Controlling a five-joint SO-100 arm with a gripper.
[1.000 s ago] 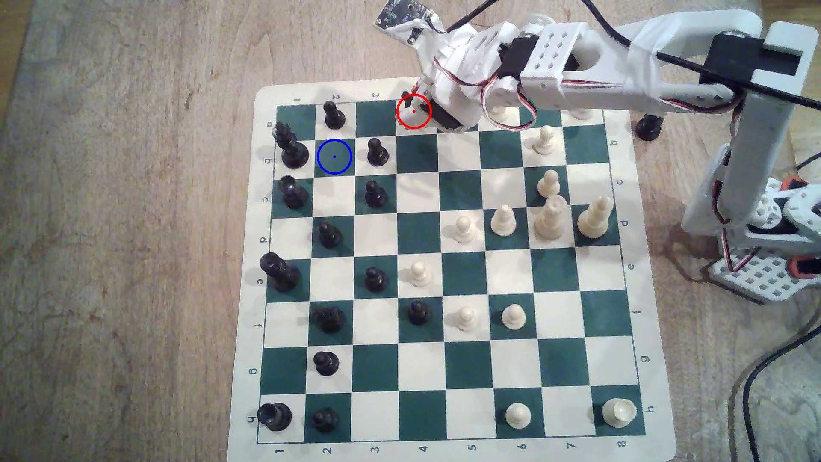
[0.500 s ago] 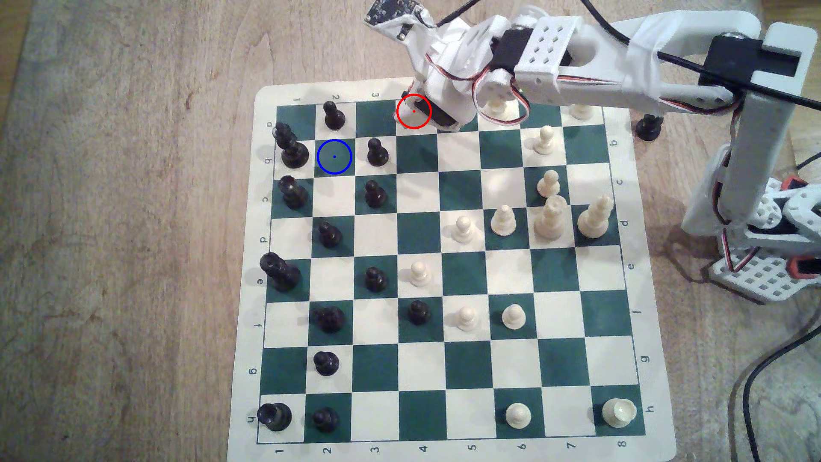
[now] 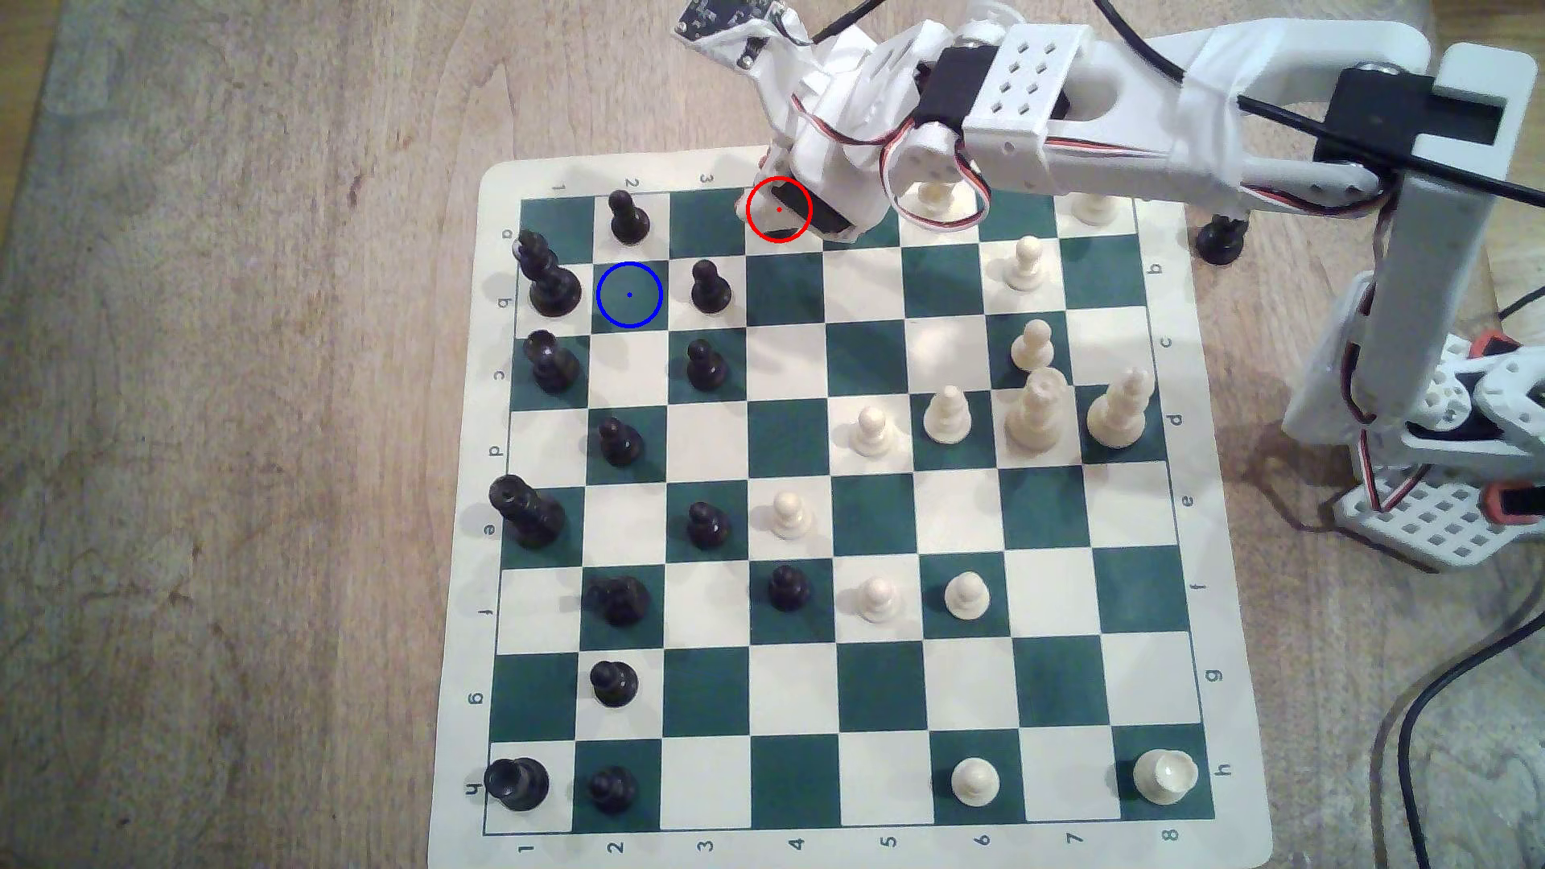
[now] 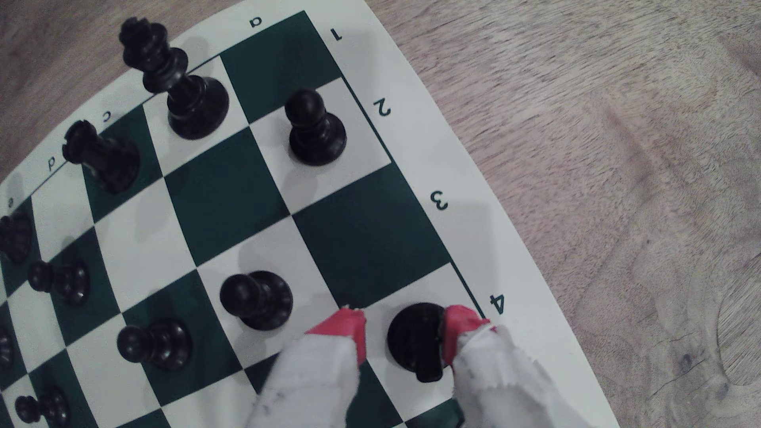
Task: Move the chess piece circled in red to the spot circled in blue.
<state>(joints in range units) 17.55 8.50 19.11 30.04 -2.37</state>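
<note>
Jaws sit spread around your black chess piece (image 4: 416, 341); one red tip touches it, the other stays apart.

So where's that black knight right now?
In the wrist view the black knight stands on the white edge square by the printed 4, between the gripper's open red fingertips.

Green-cream chessboard (image 3: 878, 685) on wooden table (image 3: 209, 418); black pawns (image 3: 709, 288) at exterior view's left, cream pieces (image 3: 1035, 414) right.
</note>
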